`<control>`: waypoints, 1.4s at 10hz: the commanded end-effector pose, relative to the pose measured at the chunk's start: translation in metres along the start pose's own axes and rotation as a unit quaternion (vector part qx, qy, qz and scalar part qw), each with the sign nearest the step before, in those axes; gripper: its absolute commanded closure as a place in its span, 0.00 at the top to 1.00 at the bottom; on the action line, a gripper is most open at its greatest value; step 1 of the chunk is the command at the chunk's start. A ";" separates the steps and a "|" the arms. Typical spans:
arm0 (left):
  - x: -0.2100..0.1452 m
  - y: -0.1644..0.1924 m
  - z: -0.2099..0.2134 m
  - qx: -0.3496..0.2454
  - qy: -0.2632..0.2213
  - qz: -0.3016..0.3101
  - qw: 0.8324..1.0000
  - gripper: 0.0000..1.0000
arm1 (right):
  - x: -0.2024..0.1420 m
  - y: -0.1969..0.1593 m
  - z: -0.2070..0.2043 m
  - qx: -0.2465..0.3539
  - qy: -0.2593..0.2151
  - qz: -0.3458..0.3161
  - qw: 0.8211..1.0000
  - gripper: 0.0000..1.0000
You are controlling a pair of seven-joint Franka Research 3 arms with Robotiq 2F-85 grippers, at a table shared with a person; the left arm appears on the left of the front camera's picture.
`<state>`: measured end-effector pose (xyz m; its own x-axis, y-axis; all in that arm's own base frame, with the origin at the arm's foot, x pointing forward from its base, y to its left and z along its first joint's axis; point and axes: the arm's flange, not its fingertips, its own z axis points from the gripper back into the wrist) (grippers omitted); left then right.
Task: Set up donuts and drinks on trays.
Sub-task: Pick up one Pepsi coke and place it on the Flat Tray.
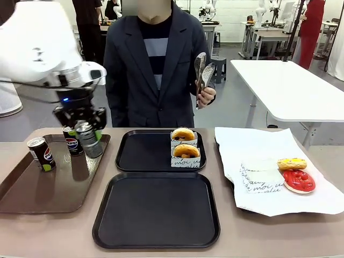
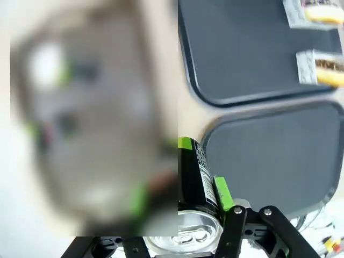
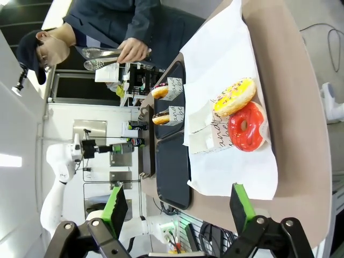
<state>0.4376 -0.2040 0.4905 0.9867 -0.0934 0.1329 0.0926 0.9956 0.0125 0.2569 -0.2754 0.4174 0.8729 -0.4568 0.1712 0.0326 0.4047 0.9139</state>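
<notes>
Over a brown handled tray [image 1: 32, 199] on the table's 9 o'clock side, the left gripper [image 1: 88, 133] holds a slim black soda can with a silver top [image 1: 89, 141]. One green pad [image 2: 222, 192] presses against its side. The held can leans a little, its long axis close to upright, silver top toward the wrist. It is raised well above the tray floor. A black Pepsi can [image 1: 72, 141] stands just beside it at 9 o'clock. A second Pepsi can [image 1: 42, 153] stands farther out at 8 o'clock.

Two matching black square plastic trays with raised rims lie mid-table. The far black tray [image 1: 124, 156] lies at 3 o'clock from the held can; the near black tray [image 1: 156, 215], bare, lies at about 5 o'clock. Two golden-brown ring donuts in white script-printed sleeves [image 1: 183, 134] [image 1: 186, 151] sit in a row along the far tray's 3 o'clock side.

At the table's 3 o'clock side, a white paper sheet [image 1: 252, 145] carries a yellow-iced donut [image 1: 292, 164] and a red-iced donut [image 1: 299, 180]. The right gripper [image 3: 179, 209] faces them, fingers wide apart with nothing between. A person at 12 o'clock holds metal tongs [image 1: 201, 75].

The next move likely carries the can toward 3 or 5 o'clock, over both rims; the left arm is much the nearer.
</notes>
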 end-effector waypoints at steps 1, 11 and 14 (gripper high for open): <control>0.054 -0.033 -0.007 0.049 0.014 0.036 0.998 0.59 | 0.000 -0.001 0.001 0.001 0.006 -0.001 1.000 1.00; 0.114 -0.127 -0.093 0.034 0.034 -0.006 0.999 0.59 | 0.000 -0.001 0.001 0.001 0.006 -0.001 1.000 1.00; 0.113 -0.127 -0.134 0.051 0.052 -0.027 0.997 0.59 | 0.000 -0.001 0.001 0.001 0.006 -0.001 1.000 1.00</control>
<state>0.5527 -0.3401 0.3806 0.9934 -0.1141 0.0152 0.1124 0.9899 0.0868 0.2569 -0.2754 0.4174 0.8730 -0.4567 0.1711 0.0325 0.4046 0.9139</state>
